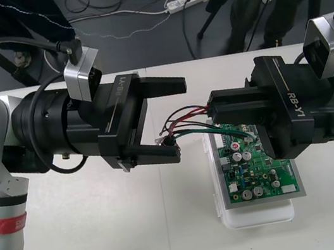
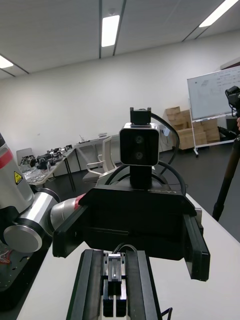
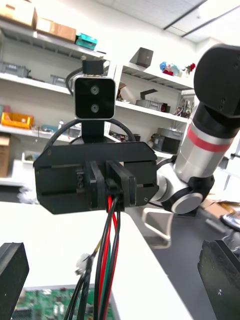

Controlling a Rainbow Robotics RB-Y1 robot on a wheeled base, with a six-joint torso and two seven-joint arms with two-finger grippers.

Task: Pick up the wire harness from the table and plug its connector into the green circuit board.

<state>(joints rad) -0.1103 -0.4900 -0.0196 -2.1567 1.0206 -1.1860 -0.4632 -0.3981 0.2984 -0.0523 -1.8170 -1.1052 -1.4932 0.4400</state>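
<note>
We see one green circuit board on its white base; over it, right gripper pinches one red-black-green wire harness, left gripper spread beside.

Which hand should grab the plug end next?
Left, probably. The left hand is open with the plug beside one finger; the right hand is shut on the harness wires by the green circuit board.
</note>
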